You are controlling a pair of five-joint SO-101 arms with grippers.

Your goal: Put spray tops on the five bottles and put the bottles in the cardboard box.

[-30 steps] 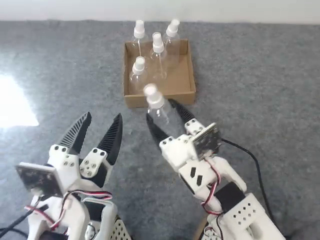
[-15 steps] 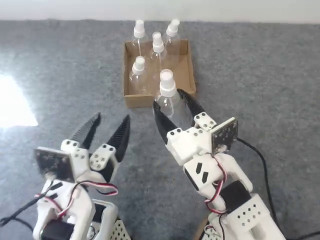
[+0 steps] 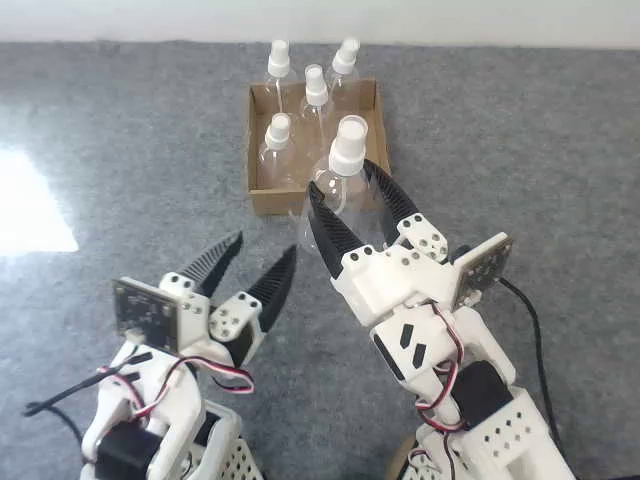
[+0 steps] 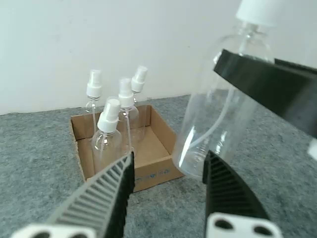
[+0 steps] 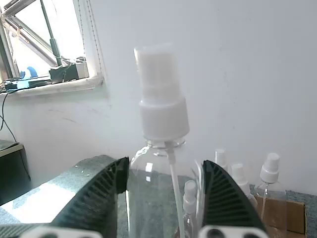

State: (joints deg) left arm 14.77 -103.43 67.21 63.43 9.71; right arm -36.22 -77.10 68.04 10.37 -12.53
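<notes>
My right gripper (image 3: 352,203) is shut on a clear bottle (image 3: 345,185) with a white spray top (image 3: 349,140), holding it upright in the air just in front of the cardboard box (image 3: 275,198). Several capped bottles (image 3: 277,140) stand inside the box. In the right wrist view the held bottle (image 5: 158,168) rises between my gripper's (image 5: 163,191) black fingers. My left gripper (image 3: 250,268) stands open near the front, left of the held bottle. In the left wrist view the left gripper (image 4: 168,173) faces the box (image 4: 148,171), with the held bottle (image 4: 223,109) close by.
Grey carpet-like cloth (image 3: 520,160) covers the table, with free room left and right of the box. A bright light patch (image 3: 30,205) lies at the left edge. A white wall (image 4: 59,39) runs behind the box.
My right gripper has lifted the bottle and carried it rightward and toward the box's front edge. The left arm has drawn back and shifted right, its gripper still open.
</notes>
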